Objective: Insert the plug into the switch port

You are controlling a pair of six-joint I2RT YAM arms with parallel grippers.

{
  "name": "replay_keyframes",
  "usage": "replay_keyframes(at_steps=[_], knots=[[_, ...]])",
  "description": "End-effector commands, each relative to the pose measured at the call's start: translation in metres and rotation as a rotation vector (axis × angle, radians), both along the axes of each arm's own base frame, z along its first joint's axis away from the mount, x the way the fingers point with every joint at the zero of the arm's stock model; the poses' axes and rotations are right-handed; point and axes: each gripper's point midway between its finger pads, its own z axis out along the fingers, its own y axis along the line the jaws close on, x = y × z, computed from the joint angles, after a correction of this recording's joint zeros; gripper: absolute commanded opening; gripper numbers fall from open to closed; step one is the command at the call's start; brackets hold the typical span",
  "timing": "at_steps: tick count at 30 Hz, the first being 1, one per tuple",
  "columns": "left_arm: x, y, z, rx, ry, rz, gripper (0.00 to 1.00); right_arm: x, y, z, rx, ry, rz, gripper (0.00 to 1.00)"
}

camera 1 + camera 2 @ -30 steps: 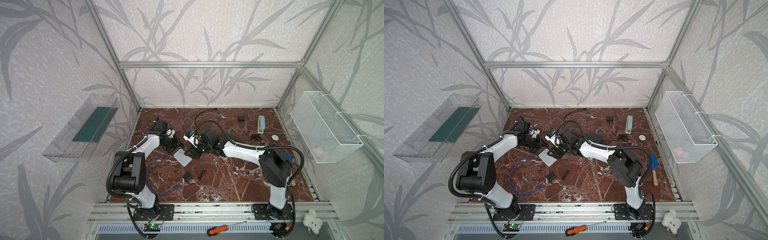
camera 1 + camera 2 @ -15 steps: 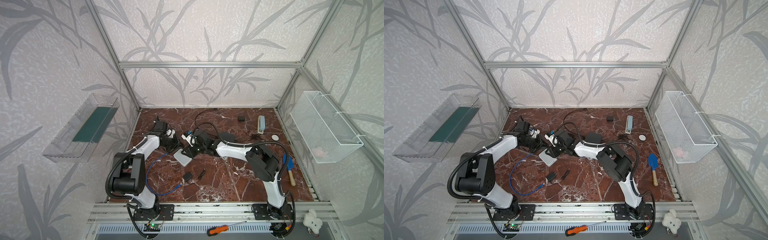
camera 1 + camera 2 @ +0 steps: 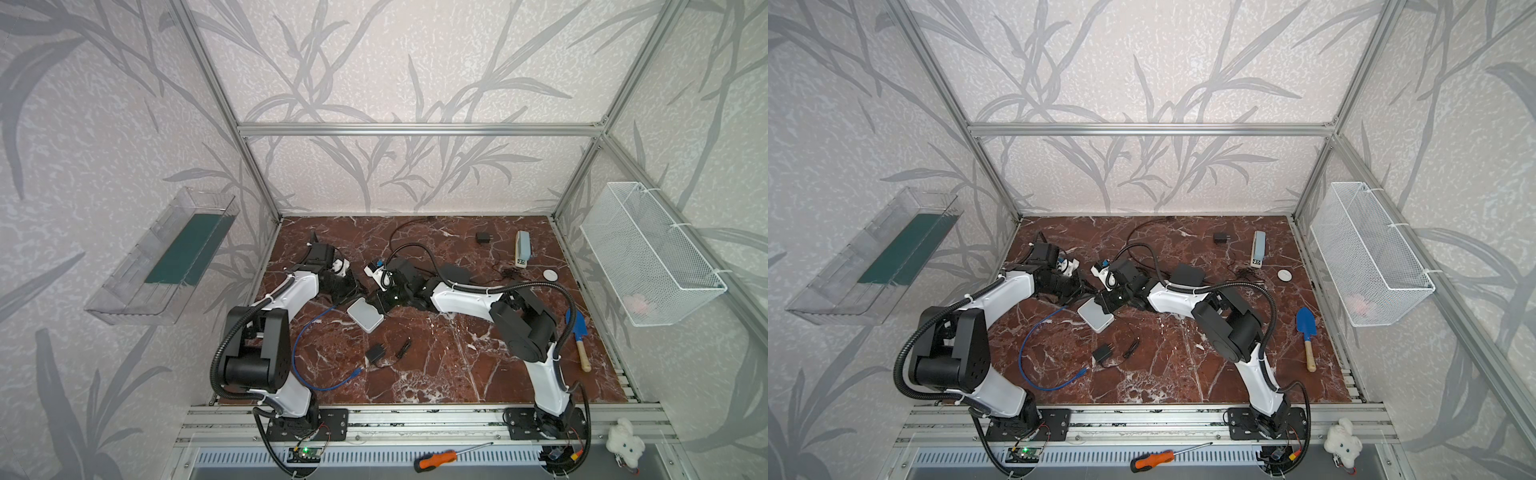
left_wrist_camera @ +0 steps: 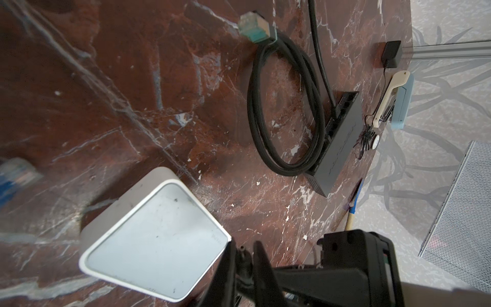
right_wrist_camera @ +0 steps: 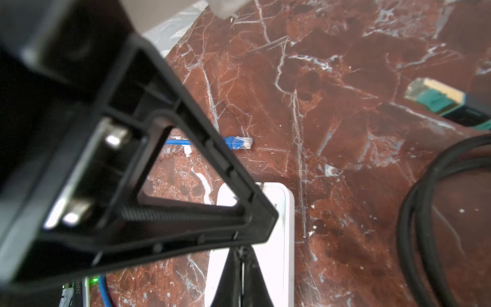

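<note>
Plug (image 4: 243, 252): tiny black tip, standing between the fingers of the left gripper (image 4: 243, 241), just beside a corner of the switch (image 4: 156, 239). Whether it touches the casing, cannot tell.

Left gripper: narrowly open, one finger on either side of the tip, with a sliver of gap showing.

Right gripper (image 5: 242, 248): pinched tight on the plug just behind the tip, over the switch's edge. In both top views the two grippers meet nose to nose there.

Port: not visible in any view, so the edge that carries it is unknown.

Handling (judged):
- The plug weighs almost nothing. Its barrel is hard and smooth, so it can twist in a pinch.
- The cord behind it is limp and useless for pushing.
- Hold the barrel close behind the tip and leave the tip clear.
- The switch is light and slick-cased, lying flat on the polished tabletop (image 4: 132, 93). It will likely skate under an insertion push, so brace the opposite edge.

Room:
- Black cable (image 4: 279, 133) coil and grey slab (image 4: 342, 143) lie beyond the plug, well apart.
- Blue connector (image 5: 237, 142) lies near the switch's other side, apart from it.
- A black power adapter and its cord lie on the tabletop in front of the switch.
- The real crowding is the two grippers against each other.
</note>
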Motion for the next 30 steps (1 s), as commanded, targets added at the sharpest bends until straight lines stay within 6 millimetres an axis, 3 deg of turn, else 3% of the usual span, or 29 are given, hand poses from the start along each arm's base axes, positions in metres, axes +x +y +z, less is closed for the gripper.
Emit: replay_keyframes(at_steps=[1,5,11,17,30], knots=[[-0.006,0.005,0.003,0.030,-0.004,-0.005,0.23,0.003,0.001,0.007,0.008,-0.026,0.039,0.04],[-0.005,-0.001,0.006,-0.017,-0.002,-0.034,0.26,-0.015,-0.003,0.005,-0.019,-0.062,0.158,0.04],[-0.010,-0.007,0.006,-0.051,0.006,-0.069,0.26,-0.025,-0.012,-0.003,-0.088,-0.089,0.247,0.04],[-0.016,-0.011,0.004,-0.075,0.020,-0.099,0.21,-0.024,-0.012,-0.001,-0.087,-0.122,0.255,0.03],[-0.025,0.006,-0.006,0.060,0.064,-0.114,0.31,-0.022,-0.012,0.014,-0.025,-0.209,0.250,0.03]])
